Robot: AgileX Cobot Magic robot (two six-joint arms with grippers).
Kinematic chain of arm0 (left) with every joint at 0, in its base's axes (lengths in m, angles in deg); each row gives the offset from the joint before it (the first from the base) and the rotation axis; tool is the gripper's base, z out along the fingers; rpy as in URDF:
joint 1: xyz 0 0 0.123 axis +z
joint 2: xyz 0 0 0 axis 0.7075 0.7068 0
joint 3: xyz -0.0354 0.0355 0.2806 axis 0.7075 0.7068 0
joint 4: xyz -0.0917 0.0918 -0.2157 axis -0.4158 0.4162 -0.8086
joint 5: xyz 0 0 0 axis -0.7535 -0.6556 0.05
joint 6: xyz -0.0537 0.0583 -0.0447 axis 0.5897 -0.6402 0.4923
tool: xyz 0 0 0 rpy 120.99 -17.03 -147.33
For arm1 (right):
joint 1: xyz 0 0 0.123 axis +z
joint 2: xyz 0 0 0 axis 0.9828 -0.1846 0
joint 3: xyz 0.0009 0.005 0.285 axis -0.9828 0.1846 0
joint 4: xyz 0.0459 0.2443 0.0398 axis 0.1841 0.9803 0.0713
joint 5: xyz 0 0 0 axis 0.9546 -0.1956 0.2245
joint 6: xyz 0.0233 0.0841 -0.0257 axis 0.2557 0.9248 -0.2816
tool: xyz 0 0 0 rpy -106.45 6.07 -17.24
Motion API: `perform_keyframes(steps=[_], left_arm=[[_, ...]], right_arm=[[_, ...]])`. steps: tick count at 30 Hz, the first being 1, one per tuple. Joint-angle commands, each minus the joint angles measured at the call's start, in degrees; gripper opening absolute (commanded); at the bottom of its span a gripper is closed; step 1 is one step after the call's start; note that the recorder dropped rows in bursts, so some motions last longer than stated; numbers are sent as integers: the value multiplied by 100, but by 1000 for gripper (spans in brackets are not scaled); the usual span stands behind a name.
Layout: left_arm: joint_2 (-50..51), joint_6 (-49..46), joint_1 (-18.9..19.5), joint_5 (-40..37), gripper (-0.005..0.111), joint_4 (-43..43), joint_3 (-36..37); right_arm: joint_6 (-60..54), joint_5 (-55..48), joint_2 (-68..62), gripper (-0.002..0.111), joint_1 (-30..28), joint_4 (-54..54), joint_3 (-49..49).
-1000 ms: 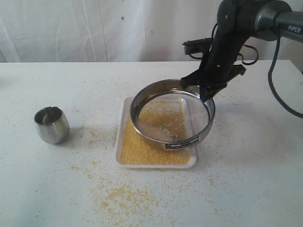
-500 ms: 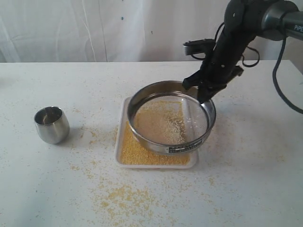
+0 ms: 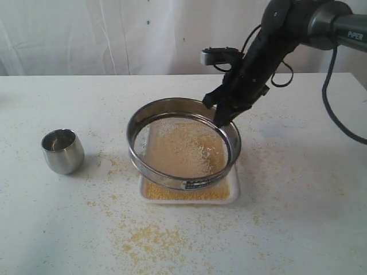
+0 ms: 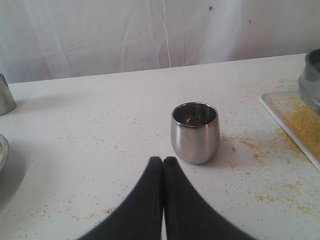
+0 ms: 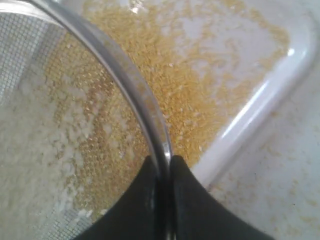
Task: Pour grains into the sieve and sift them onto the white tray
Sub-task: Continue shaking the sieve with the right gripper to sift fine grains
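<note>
Small steel cup [image 3: 62, 150] stands upright on the left part of the white table [image 3: 46, 97], mouth up, alone with bare tabletop all round it. Shiny rounded wall narrowing slightly at the rim; inside looks empty in the left wrist view. Creased white curtain [image 3: 86, 34] hangs behind the table's far edge. The left wrist view also catches part of another steel object [image 4: 5, 95] at the picture's edge, too cropped to name.
</note>
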Motion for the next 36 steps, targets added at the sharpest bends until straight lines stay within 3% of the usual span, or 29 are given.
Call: perform_keyframes(steps=[1,2,5,7,9,12,13,17,19,23,24,28,30,33,34,35,36], left_arm=[[-30,32,8,35,0,-36,22],[-30,32,8,35,0,-36,22],[-30,32,8,35,0,-36,22],[-30,32,8,35,0,-36,22],[-30,32,8,35,0,-36,22],[-30,32,8,35,0,-36,22],[-30,32,8,35,0,-36,22],[-30,32,8,35,0,-36,22],[-30,32,8,35,0,-36,22],[-30,32,8,35,0,-36,22],[-30,32,8,35,0,-36,22],[-30,32,8,35,0,-36,22],[-30,32,8,35,0,-36,22],[-30,32,8,35,0,-36,22],[-30,32,8,35,0,-36,22],[-30,32,8,35,0,-36,22],[-30,32,8,35,0,-36,22]], right_arm=[[2678,676,95,0,-69,-1807,-3],[2444,571,95,0,-69,-1590,-3],[-102,-106,80,0,-59,505,-3],[-777,-117,80,0,-59,892,-3],[-7,443,91,0,-59,84,-3],[2338,758,91,0,-59,-1516,-3],[2333,626,91,0,-59,-1418,-3],[-718,-259,91,0,-48,881,-3],[-379,193,91,0,-62,513,-3],[2162,726,91,0,-62,-1392,-3],[1970,541,91,0,-62,-1209,-3],[-767,-320,79,0,-62,741,-3],[-383,-14,90,0,-62,364,-3],[2010,678,90,0,-62,-1302,-3],[2129,542,90,0,-62,-1299,-3],[1410,281,90,0,-52,-760,-3],[-451,-320,90,0,-42,496,-3]])
